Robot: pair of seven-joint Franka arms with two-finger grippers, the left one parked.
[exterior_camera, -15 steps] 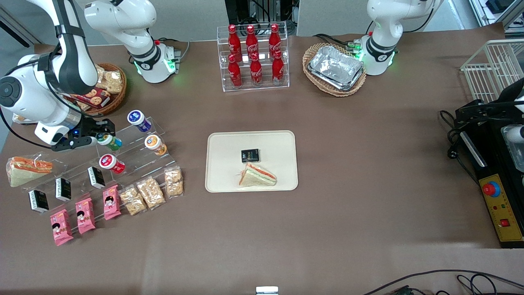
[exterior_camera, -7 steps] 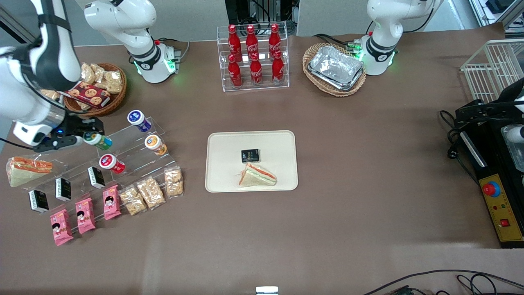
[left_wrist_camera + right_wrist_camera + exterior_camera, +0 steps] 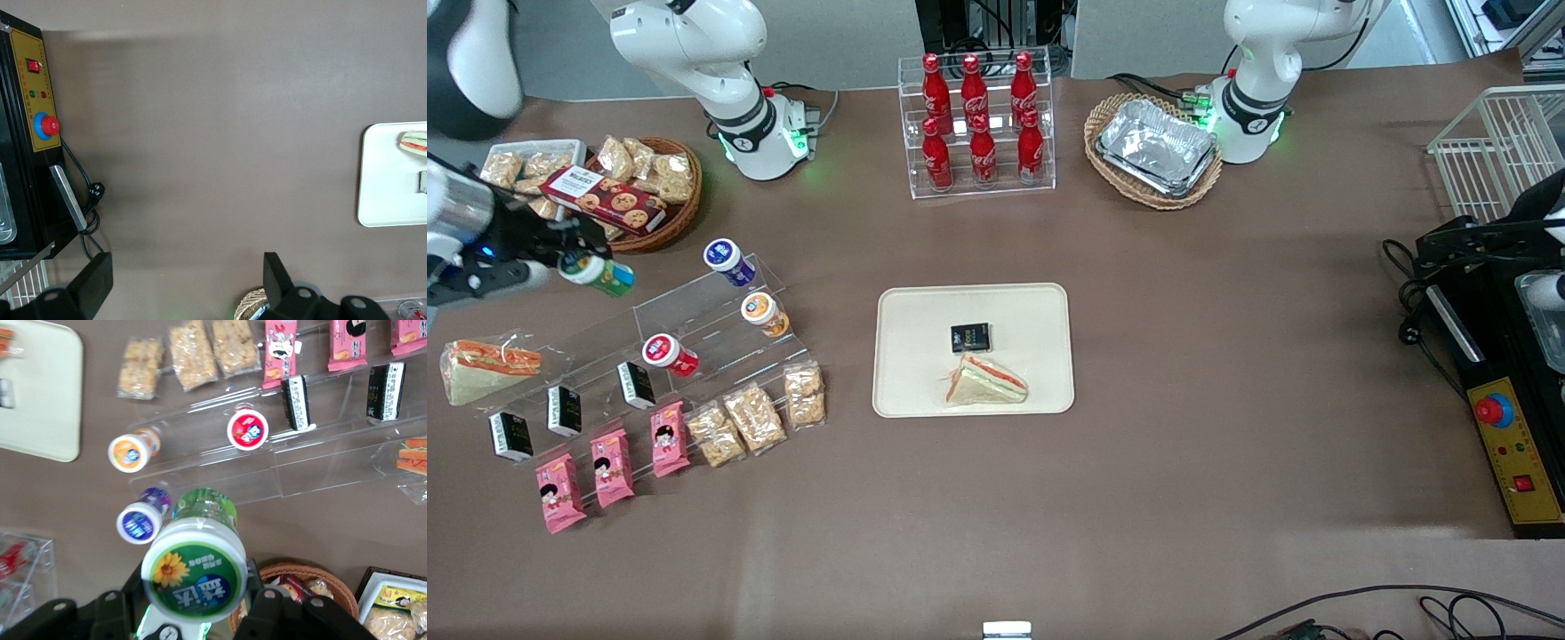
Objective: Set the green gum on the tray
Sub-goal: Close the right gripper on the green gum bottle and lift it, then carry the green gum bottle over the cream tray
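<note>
Hand (image 3: 560, 260) clamped on green gum (image 3: 596, 273), held in air above clear display rack (image 3: 694, 329), working arm's end of tabletop (image 3: 1227, 356), well apart from tray (image 3: 925, 356) w/ sandwich (image 3: 985, 382).

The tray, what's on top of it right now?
On the tray lie a sandwich and a small black packet. The green gum isn't there; the hand holds it above the table.
</note>
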